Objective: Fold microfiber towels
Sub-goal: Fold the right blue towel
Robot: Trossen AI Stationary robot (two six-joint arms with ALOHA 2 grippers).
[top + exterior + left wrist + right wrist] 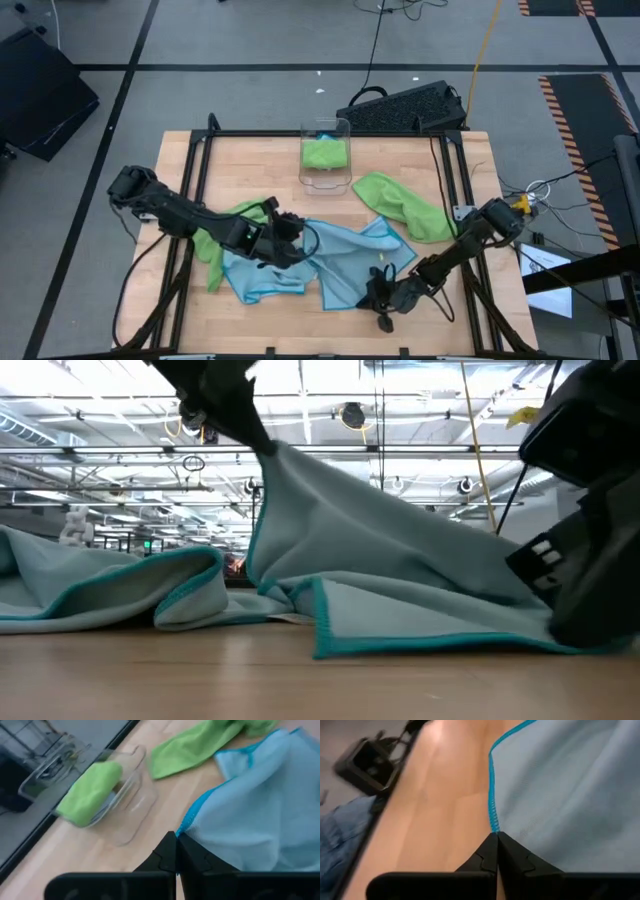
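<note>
A light blue microfiber towel lies crumpled across the table's middle and front. My left gripper is shut on its left part and holds that part raised. My right gripper is shut on the towel's near right edge, low by the table. One lime green towel lies flat at the right. Another green towel lies partly under my left arm. A third green towel, folded, sits in the clear bin. My left gripper pinches the blue towel's hemmed edge between its two fingers, slanting down from the table's left. That part is lifted and the cloth slopes down from the fingers to the table. My right gripper pinches the blue towel's hemmed edge between its two fingertips, coming slanted down from the middle of the table's right side. The fingers lie in line with the hem. The cloth beside the hold lies low, on or just above the wood.
The clear bin stands at the table's far middle. A black frame runs along the table's sides. A black keyboard-like box sits beyond the far edge. Bare wood shows at the far left.
</note>
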